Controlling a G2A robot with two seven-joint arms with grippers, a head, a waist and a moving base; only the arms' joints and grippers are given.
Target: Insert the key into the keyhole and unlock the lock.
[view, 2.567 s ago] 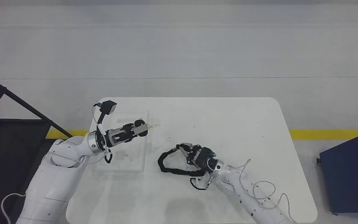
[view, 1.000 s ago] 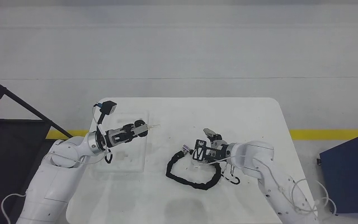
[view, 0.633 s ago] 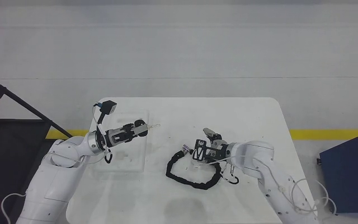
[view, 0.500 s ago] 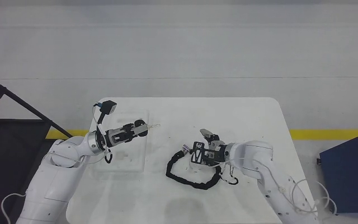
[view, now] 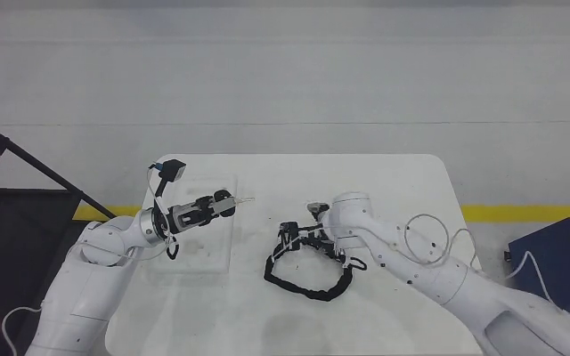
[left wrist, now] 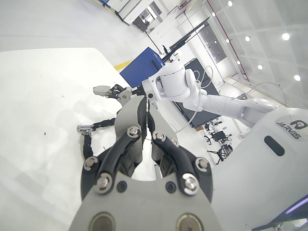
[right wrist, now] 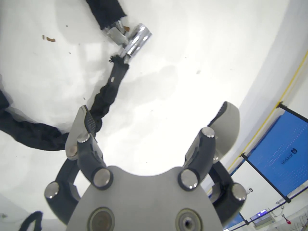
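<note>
Pinching key (view: 244, 200), left gripper (left wrist: 146, 103); right gripper (right wrist: 154, 115) spread beside lock (right wrist: 136, 40).

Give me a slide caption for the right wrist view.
Open right gripper above a black-sleeved chain lock, its silver lock cylinder lying on the white table.

Chain lock (view: 307, 290): lies on counter (view: 401, 187), lower centre of frame. Right gripper (view: 298, 224): over the loop's upper edge. Left gripper (view: 230, 204) with key (view: 244, 200): left of these, apart.
</note>
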